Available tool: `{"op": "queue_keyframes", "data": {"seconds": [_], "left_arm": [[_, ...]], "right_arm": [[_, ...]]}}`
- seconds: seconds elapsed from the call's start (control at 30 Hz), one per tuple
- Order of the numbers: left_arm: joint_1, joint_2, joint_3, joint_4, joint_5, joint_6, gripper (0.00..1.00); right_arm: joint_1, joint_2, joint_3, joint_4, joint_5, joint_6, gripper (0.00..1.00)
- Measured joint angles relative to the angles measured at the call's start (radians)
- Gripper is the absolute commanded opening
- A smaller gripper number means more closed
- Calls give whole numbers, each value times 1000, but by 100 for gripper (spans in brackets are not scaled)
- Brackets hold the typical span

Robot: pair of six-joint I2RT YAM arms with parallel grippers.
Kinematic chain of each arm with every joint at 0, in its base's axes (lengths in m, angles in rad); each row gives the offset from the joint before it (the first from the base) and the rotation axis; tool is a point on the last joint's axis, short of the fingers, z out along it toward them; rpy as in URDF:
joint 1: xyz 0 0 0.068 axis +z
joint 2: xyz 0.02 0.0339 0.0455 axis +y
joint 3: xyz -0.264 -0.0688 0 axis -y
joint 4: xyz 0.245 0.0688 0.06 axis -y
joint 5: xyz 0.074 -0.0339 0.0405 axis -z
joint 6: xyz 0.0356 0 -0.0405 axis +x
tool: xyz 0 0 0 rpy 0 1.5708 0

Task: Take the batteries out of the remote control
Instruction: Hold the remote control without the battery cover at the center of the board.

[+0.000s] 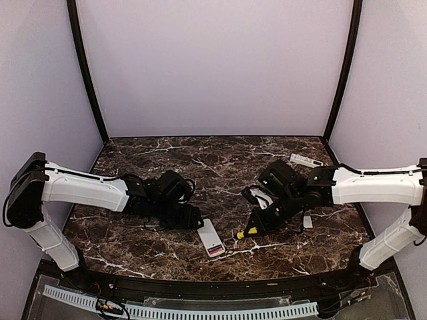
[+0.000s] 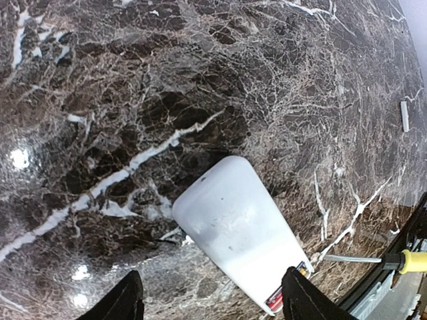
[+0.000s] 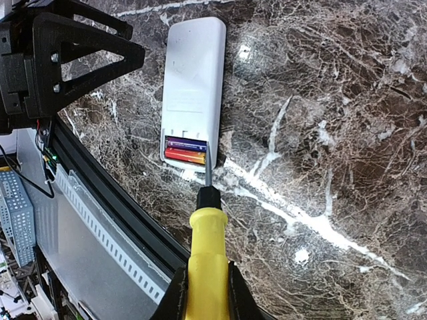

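The white remote control lies near the table's front edge with its compartment uncovered. Red and blue batteries sit side by side inside it, also seen as a red patch of batteries in the top view. My left gripper is open beside the remote's far end. Its right finger is away from the compartment end and its left finger is apart from the remote. My right gripper is shut on the yellow screwdriver. The blade tip is in the air just right of the remote.
Two small flat white covers lie near the right arm, one cover farther back and one cover beside the wrist. The black front rail runs just beyond the remote's compartment end. My left gripper's black frame stands close to the remote's left.
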Motion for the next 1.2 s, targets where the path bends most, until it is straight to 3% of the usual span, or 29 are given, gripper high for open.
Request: {"op": "queue_keyframes", "data": {"seconds": [0.37, 1.2], "left_arm": [[0, 55, -5, 62, 69, -52, 61], [0, 88, -5, 67, 73, -53, 48]], "right_arm": [[27, 52, 26, -29, 38, 5, 0], [75, 97, 72, -40, 48, 16, 0]]}}
